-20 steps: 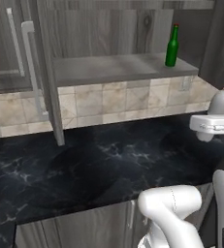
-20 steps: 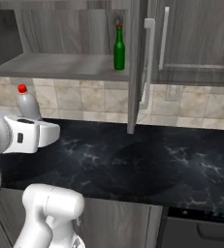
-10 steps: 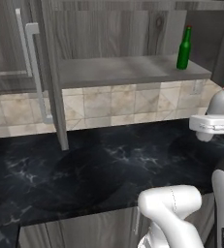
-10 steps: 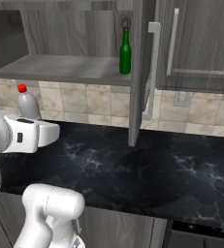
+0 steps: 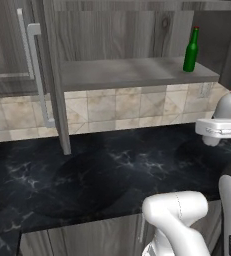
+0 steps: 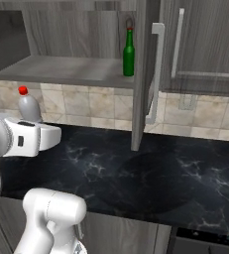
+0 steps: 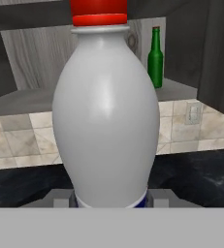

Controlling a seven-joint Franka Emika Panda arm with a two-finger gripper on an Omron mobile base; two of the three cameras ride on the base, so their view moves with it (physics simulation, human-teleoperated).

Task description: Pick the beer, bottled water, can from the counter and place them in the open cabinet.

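While the beer (image 5: 190, 50) stands on the cabinet shelf (image 5: 132, 73), widely parted jaws grip the bottled water (image 7: 106, 116).

The bottled water (image 7: 106, 111) stands upright close ahead, with the beer (image 7: 155, 58) on the open cabinet (image 7: 31, 99) shelf behind.

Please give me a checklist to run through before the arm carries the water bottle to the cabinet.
1. Bottle between the fingers: ok, it stands upright and centred in the hand view.
2. Grip firm: cannot tell; the contact is hidden low on the bottle.
3. Beer already on the shelf: ok, upright near one end.
4. Room on the shelf beside the beer: ok, a long bare stretch.
5. Door open: ok, though it juts out over the counter, so mind its edge.
6. Can located: cannot tell.
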